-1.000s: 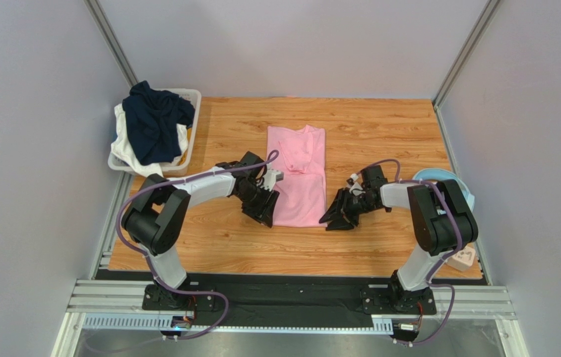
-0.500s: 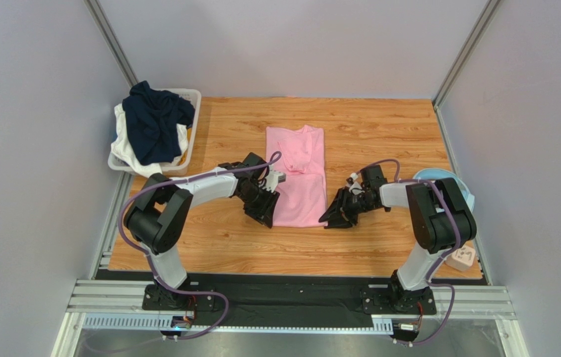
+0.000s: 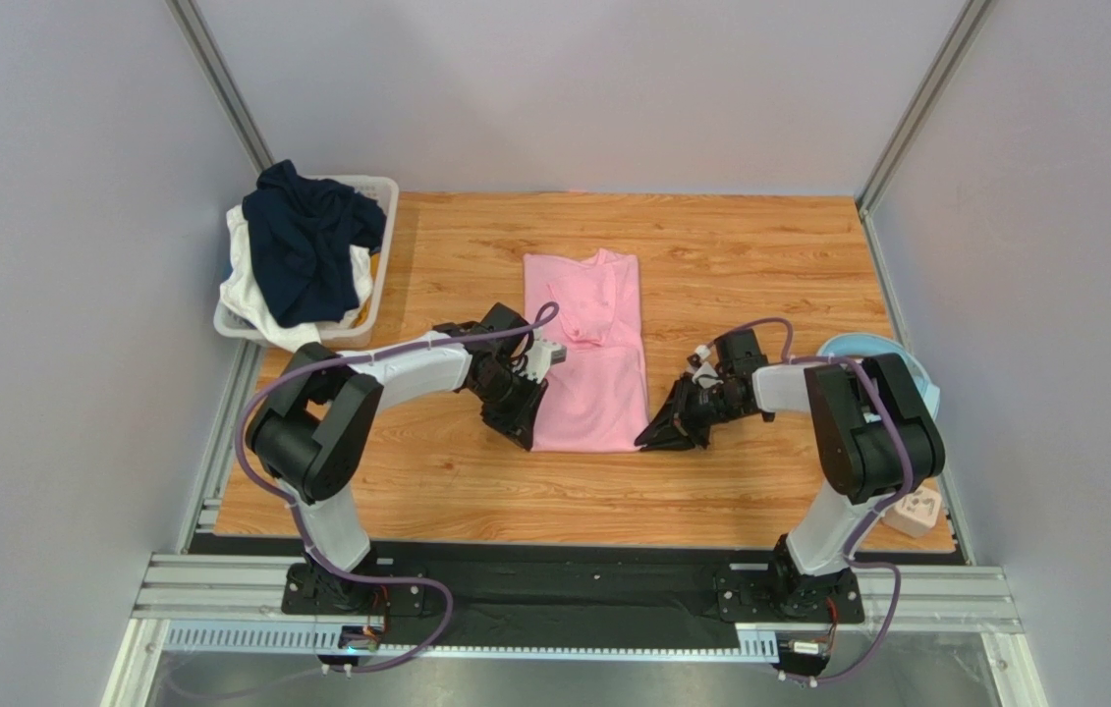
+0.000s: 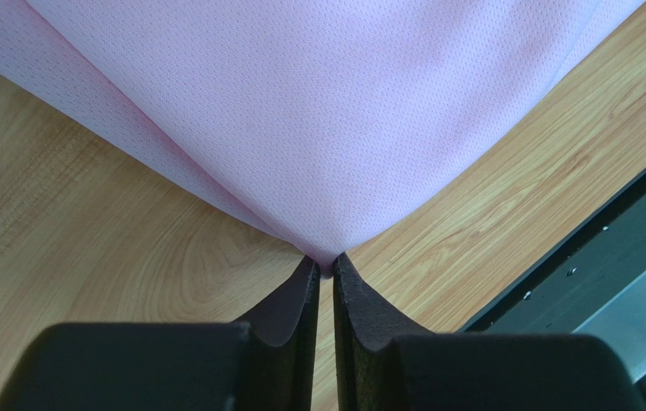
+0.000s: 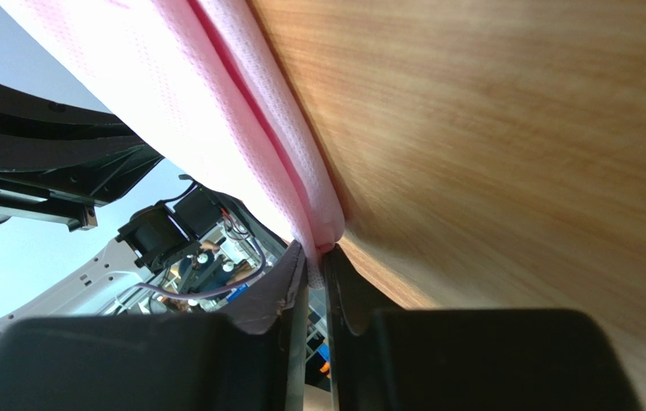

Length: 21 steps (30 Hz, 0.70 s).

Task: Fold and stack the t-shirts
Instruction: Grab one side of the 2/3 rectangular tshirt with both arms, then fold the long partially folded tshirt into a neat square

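A light pink t-shirt (image 3: 588,351) lies folded into a long strip in the middle of the wooden table (image 3: 753,265). My left gripper (image 3: 523,429) is shut on the strip's near left corner; the left wrist view shows the pink cloth (image 4: 317,128) pinched at the fingertips (image 4: 324,267). My right gripper (image 3: 656,436) is shut on the near right corner, the pink hem (image 5: 240,128) caught between its fingertips (image 5: 316,255). A dark navy t-shirt (image 3: 306,236) lies heaped in the white basket (image 3: 381,199) at the back left.
White cloth (image 3: 241,287) hangs over the basket's near edge. Light blue headphones (image 3: 871,354) sit by the right edge behind my right arm. A small pale object (image 3: 915,511) rests at the near right corner. Grey walls close in the table.
Both grippers have closed on the pink t-shirt's near corners. The shirt's near edge has hardly moved.
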### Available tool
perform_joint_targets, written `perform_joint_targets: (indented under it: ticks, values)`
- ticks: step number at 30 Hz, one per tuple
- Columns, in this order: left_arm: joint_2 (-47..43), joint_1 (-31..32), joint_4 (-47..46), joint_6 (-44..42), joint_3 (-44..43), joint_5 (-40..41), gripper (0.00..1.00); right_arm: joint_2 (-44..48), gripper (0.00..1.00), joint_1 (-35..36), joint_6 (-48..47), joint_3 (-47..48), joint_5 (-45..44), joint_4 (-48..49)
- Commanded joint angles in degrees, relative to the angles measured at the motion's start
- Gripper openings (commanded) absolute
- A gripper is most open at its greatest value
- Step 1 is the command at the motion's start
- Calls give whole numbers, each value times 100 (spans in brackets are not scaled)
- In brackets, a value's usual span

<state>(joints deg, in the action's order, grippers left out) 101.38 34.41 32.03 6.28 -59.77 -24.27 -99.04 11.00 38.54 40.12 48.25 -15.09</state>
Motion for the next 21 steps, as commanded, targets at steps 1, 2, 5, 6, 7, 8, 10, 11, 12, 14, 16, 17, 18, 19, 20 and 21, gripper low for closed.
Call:
perform_joint_targets:
  ticks: [1,2,5,6,7,8,10,11,12,14,16,17,18,19,20,21]
  values:
    - [-189,30,58,-145,-220,28,16,272,8,42,21,-22,-8,103]
    - [-198,30,75,-154,-228,28,15,289,2,68,22,-22,-17,59]
    - [-250,30,198,-250,-316,10,14,403,0,191,13,-4,-105,-72]
    - [-277,30,277,-346,-334,-25,11,482,0,252,13,-4,-131,-108]
    - [-347,30,330,-399,-395,-77,10,526,0,288,13,-4,-149,-143]
    - [-373,13,400,-452,-439,-78,8,579,0,323,13,-4,-175,-230]
    - [-557,-48,646,-610,-535,-269,3,728,0,428,-5,-13,-210,-318]
    - [-645,-84,690,-628,-536,-332,3,816,0,472,4,-22,-237,-423]
    - [-829,-110,804,-620,-536,-411,1,938,0,542,-13,-30,-263,-485]
    - [-997,-145,945,-918,-492,-543,0,1106,0,613,-31,-74,-325,-678]
    - [-1190,-154,1278,-1085,-448,-736,0,1395,0,727,-22,-197,-360,-793]
    - [-1252,-154,1488,-1207,-413,-763,0,1510,0,745,-5,-258,-395,-898]
    - [-1357,-154,1595,-1278,-395,-815,0,1641,0,806,30,-311,-413,-942]
    - [-1410,-154,1691,-1340,-334,-886,0,1886,0,842,56,-364,-439,-1004]
    - [-1472,-154,1823,-1445,-290,-912,0,2054,0,859,100,-504,-465,-1083]
    - [-1603,-154,1911,-1498,-255,-965,0,2195,0,912,144,-575,-483,-1118]
